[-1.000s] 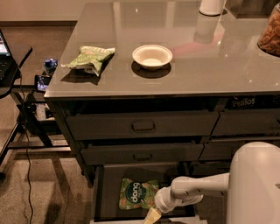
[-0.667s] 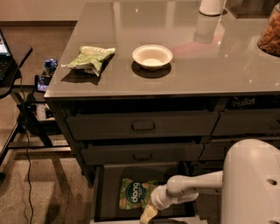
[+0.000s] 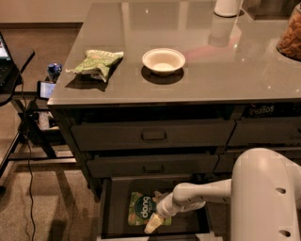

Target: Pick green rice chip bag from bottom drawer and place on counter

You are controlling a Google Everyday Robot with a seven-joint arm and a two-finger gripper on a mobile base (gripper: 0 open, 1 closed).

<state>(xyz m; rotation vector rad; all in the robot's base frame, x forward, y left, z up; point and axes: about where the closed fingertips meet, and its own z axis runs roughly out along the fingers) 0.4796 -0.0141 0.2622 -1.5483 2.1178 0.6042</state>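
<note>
The green rice chip bag (image 3: pixel 141 207) lies flat on the floor of the open bottom drawer (image 3: pixel 113 207), its dark "dang" circle facing up. My white arm reaches in from the right, and the gripper (image 3: pixel 153 225) hangs over the bag's right lower corner, partly covering it. I cannot make out whether it touches the bag. The glossy grey counter (image 3: pixel 207 70) spreads above the drawers.
On the counter sit a paler olive-green wrinkly bag (image 3: pixel 96 62), a cream bowl (image 3: pixel 163 60), a white cylinder (image 3: pixel 227 7) at the back and a container of brown snacks (image 3: pixel 290 37) at far right. Two shut drawers (image 3: pixel 153 135) are above the open one. A stand with cables (image 3: pixel 28 122) is at left.
The arm has moved slightly left in the drawer, bringing the gripper further over the bag's right lower corner. The bag has not moved.
</note>
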